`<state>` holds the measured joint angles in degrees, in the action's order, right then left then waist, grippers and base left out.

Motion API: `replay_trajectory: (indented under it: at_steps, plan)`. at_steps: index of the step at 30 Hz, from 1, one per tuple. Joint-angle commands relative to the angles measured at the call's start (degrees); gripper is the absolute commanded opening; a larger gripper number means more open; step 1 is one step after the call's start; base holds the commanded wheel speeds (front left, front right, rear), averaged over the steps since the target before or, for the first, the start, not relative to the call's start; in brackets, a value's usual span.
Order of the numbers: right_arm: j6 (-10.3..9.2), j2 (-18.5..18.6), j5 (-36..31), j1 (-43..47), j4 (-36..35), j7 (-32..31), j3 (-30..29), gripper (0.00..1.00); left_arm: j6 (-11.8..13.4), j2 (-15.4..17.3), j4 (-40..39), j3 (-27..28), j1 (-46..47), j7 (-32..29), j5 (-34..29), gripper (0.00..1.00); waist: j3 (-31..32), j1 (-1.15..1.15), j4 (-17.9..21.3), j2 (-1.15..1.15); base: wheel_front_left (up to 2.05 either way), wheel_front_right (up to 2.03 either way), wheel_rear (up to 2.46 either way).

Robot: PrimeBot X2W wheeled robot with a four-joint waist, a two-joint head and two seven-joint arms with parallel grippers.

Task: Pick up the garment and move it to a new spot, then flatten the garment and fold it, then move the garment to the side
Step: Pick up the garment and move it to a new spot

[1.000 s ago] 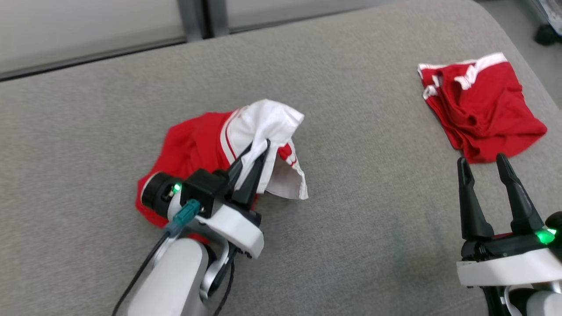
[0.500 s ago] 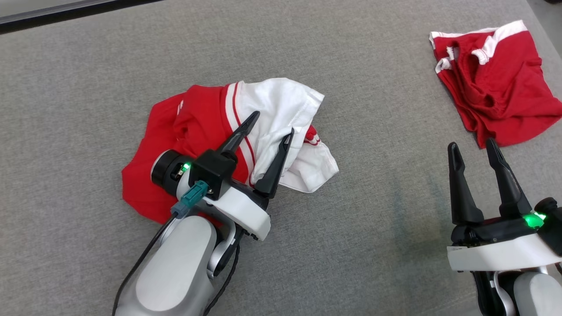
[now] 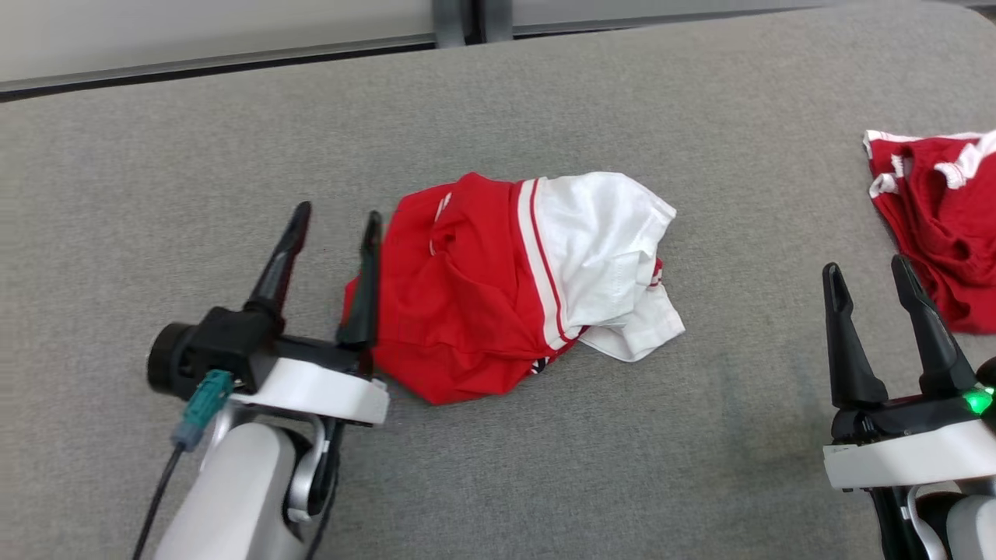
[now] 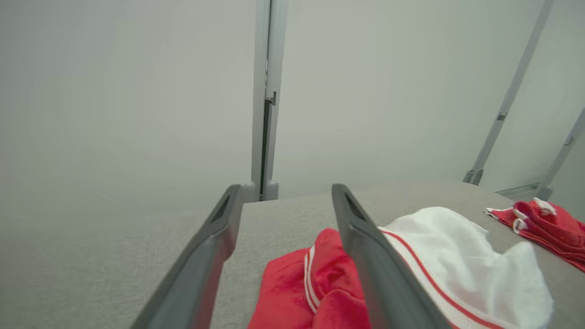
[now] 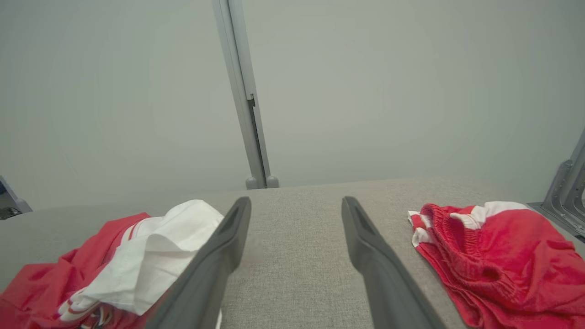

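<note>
**Crumpled red-and-white garment lies loose between two open robot hands**

Standing by the grey cloth-covered desk (image 3: 156,140), I see the garment (image 3: 482,303) heaped at the centre of the frame, held by nothing. The left hand (image 3: 338,211) sits at the lower left with its fingers spread and empty, and its inner finger is right against the garment's red edge. The right hand (image 3: 865,264), lower right, is also spread and empty, well apart from the heap.

The likeliest trouble is a pinch on the bunched red edge. That would probably catch several layers and drag the lump along instead of spreading it. A second red garment (image 3: 945,233) at the right edge lies close to the right hand and could be snagged by mistake.

The garment is soft and wrinkled. Its left half is red, a white panel is folded over on the right, and thin red-and-white stripes run between them
</note>
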<state>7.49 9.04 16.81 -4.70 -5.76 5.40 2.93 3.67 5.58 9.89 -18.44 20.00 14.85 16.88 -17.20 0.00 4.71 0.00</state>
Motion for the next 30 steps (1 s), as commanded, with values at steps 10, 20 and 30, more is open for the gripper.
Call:
replay_trajectory:
  at_steps: [10, 20, 30]
  plan:
    - [0.00, 0.71, -0.70, 4.10, -1.76, -3.22, -1.56, 1.00, 2.26, 4.96, -1.79, 9.84, -8.36, 0.28, 1.88, 1.00, 5.97, 0.00, -6.44, 0.00, 0.00, 0.00, 0.00]
    - [0.00, 0.51, -0.15, 7.91, -1.39, -4.24, -1.89, 1.00, 0.33, 6.99, -1.37, 9.94, -14.01, 0.28, 2.39, 1.00, 9.99, 0.00, -7.32, 0.00, 0.00, 0.00, 0.00]
    - [0.00, 0.13, -0.97, 12.18, -1.98, -6.25, -2.18, 1.00, -0.27, 7.59, -2.71, 7.91, -19.02, -1.19, 2.57, 1.00, 14.50, 0.00, -6.95, 0.00, 0.00, 0.00, 0.00]
